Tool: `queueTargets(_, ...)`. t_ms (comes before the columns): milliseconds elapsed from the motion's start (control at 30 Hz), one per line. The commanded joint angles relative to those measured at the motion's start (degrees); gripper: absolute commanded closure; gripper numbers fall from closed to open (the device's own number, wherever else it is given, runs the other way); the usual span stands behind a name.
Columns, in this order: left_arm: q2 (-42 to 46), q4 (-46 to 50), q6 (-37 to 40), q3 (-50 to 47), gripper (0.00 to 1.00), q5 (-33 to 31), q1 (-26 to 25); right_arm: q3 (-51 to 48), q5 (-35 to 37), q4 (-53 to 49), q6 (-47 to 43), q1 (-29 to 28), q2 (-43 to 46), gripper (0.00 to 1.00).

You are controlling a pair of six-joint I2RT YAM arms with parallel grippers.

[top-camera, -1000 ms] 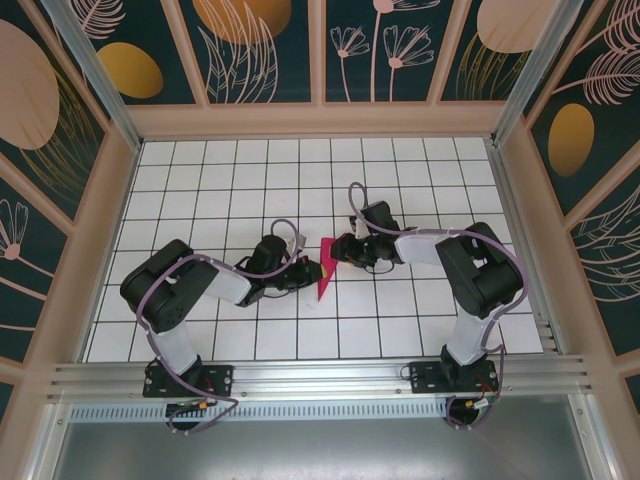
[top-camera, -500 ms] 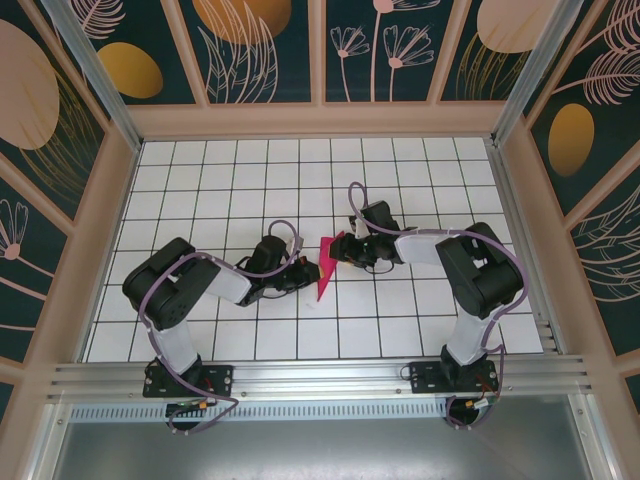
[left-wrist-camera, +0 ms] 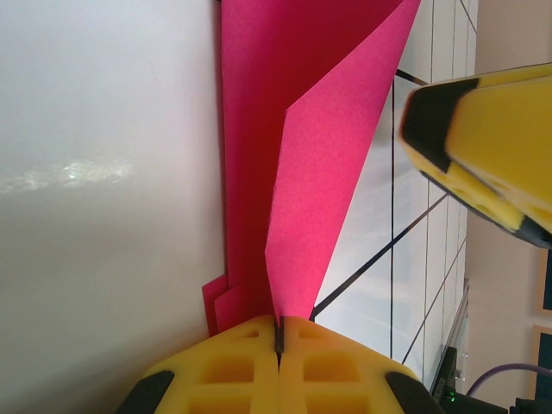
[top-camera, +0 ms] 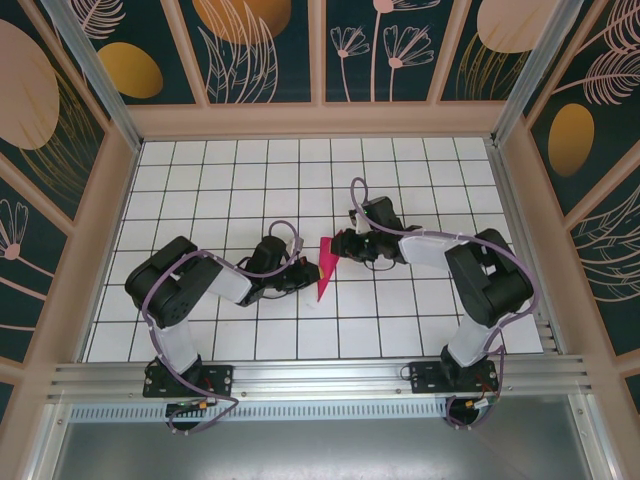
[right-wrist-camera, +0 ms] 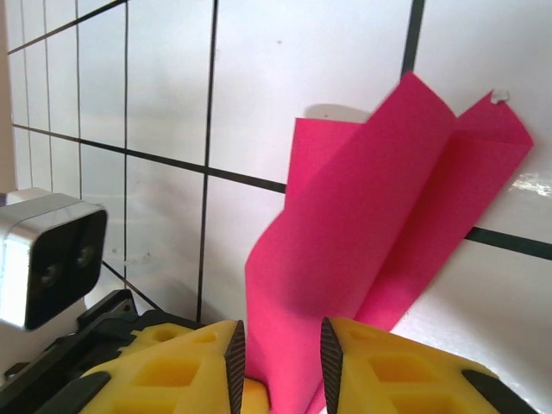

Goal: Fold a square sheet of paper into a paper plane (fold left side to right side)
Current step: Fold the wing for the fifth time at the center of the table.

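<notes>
The square sheet of paper [top-camera: 327, 265] is vivid pink and folded into a narrow creased strip at the table's middle, one flap standing up. My left gripper [top-camera: 312, 272] is shut on the lower tip of that raised flap [left-wrist-camera: 319, 172], its yellow pads [left-wrist-camera: 224, 371] pressed together around the edge [left-wrist-camera: 279, 332]. My right gripper [top-camera: 338, 247] hovers at the sheet's far end. Its jaws stand apart [right-wrist-camera: 281, 345] with the curved pink flap [right-wrist-camera: 371, 216] rising loosely between them, ungripped. The rest of the sheet sits folded on the tiles.
The white grid-tiled table [top-camera: 420, 180] is walled by tan frames and patterned panels. A yellow finger of the right gripper [left-wrist-camera: 483, 147] hangs close beside the sheet. The left wrist camera housing [right-wrist-camera: 52, 259] sits just past the paper.
The right gripper's jaws have narrowed around the raised flap and its arm has shifted slightly. The left gripper has kept its hold in the same place.
</notes>
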State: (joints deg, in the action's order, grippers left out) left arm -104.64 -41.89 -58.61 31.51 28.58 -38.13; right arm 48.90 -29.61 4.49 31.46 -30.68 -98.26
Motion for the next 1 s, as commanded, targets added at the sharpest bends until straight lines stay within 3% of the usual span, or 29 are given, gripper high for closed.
queueTargets(0, -2.32, 1.80, 1.57, 0.00, 1.00, -1.73, 0.37, 0.52, -1.27, 0.61, -1.14, -1.65, 2.03, 0.72)
queueTargets(200, -2.49, 3.30, 2.18, 0.57, 1.00, -2.29, 0.35, 1.57, -2.74, 2.32, -0.31, -3.27, -1.17, 0.75)
queueTargets(967, -3.46, 6.56, 3.52, 1.69, 1.00, -3.49, 0.34, 6.00, 4.40, -2.89, -3.76, -3.09, -7.89, 0.75)
